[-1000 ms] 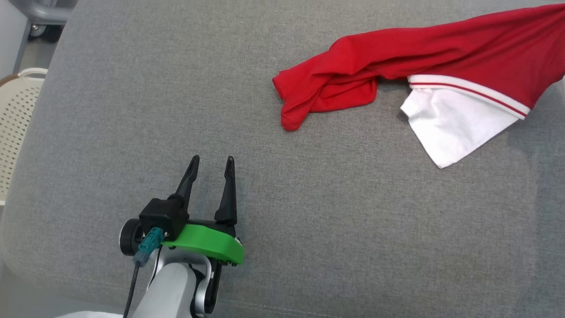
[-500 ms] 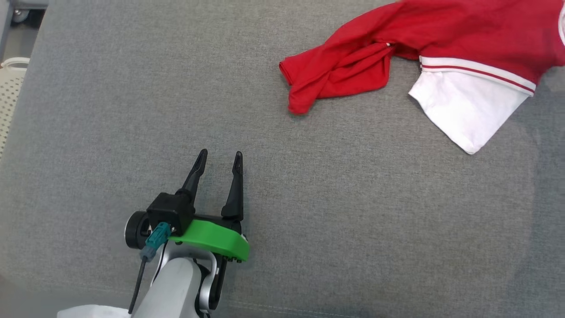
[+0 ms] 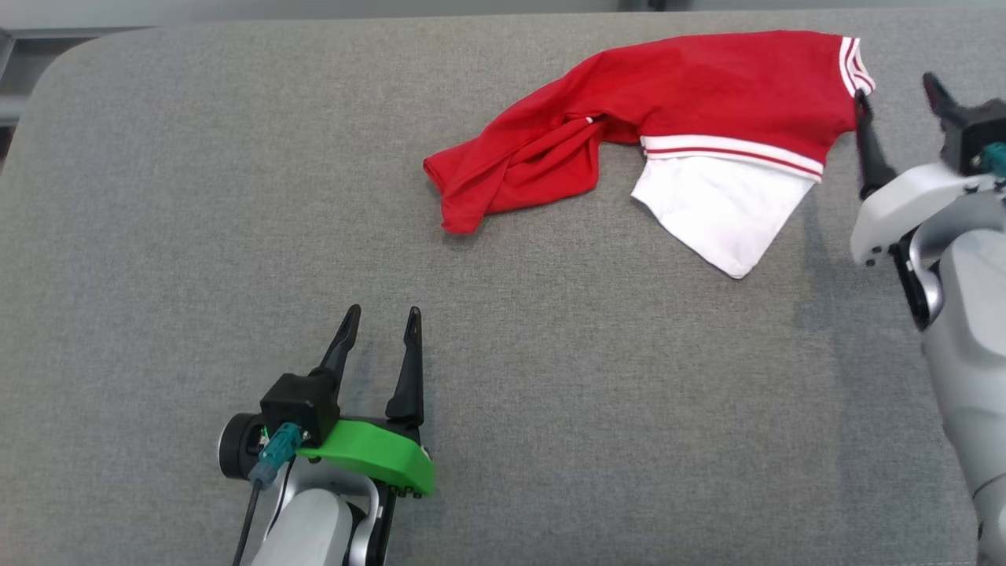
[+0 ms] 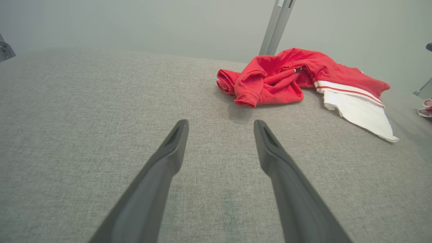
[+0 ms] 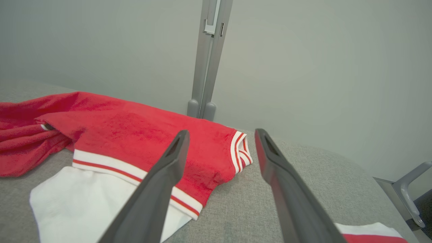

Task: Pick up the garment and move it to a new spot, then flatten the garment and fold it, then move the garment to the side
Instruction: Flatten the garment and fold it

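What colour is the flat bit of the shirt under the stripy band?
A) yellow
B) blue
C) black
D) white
D: in the head view the garment is red on top. Below its striped band, a white panel lies flat on the grey cushion.

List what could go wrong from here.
The garment lies bunched, its red end twisted over itself; a pinch there may catch several layers. It sits close to the cushion's far edge, so a pull that way could drag it off. The open right end effector is beside the striped cuff and could snag it.
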You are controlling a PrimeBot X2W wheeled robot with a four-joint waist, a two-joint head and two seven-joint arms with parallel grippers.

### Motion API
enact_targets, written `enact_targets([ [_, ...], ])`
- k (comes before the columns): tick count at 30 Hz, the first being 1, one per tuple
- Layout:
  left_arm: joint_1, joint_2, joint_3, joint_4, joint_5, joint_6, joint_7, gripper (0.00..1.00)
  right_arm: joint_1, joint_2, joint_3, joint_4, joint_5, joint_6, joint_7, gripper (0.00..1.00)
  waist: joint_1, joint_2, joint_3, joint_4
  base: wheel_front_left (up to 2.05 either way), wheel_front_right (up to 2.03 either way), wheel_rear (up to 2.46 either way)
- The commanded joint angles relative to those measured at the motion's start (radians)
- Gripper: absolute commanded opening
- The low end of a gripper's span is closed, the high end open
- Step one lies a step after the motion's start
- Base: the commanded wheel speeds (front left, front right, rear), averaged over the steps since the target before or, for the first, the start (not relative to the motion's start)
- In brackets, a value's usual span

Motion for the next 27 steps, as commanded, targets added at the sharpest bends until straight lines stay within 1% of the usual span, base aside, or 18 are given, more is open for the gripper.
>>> enact_targets([
  [1,0.016,0.003,0.004,0.001,0.01,-0.001,-0.002,1.0,0.03,0.011,0.01,-0.011,0.017,-0.001,-0.003,1.0,0.0,0.0,-0.05,-0.048,0.0,0.0,0.0],
  [5,0.027,0.003,0.01,0.006,0.013,-0.004,-0.002,1.0,0.125,0.053,0.047,-0.057,0.079,-0.001,-0.003,1.0,0.0,0.0,-0.068,-0.06,0.0,0.0,0.0],
  [6,0.03,0.003,0.011,0.006,0.014,-0.004,-0.002,1.0,0.169,0.077,0.072,-0.073,0.107,-0.001,-0.003,1.0,0.0,0.0,-0.072,-0.061,0.0,0.0,0.0],
  [11,0.032,0.003,0.014,0.004,0.016,-0.007,-0.002,1.0,0.247,0.106,0.133,-0.089,0.144,-0.001,0.017,1.0,0.0,0.0,-0.068,-0.052,0.0,0.0,0.0],
  [20,0.024,0.003,0.019,-0.001,0.012,-0.005,-0.002,1.0,0.261,0.092,0.22,-0.052,0.12,-0.001,0.073,1.0,0.0,0.0,-0.049,-0.021,0.0,0.0,0.0],
  [23,0.016,0.003,0.018,-0.003,0.005,-0.005,-0.002,1.0,0.245,0.084,0.255,-0.017,0.116,-0.001,0.095,1.0,0.0,0.0,-0.038,-0.004,0.0,0.0,0.0],
  [27,0.012,0.003,0.018,-0.005,0.001,-0.003,-0.002,1.0,0.226,0.073,0.264,0.013,0.108,-0.001,0.094,1.0,0.0,0.0,-0.03,0.006,0.0,0.0,0.0],
])
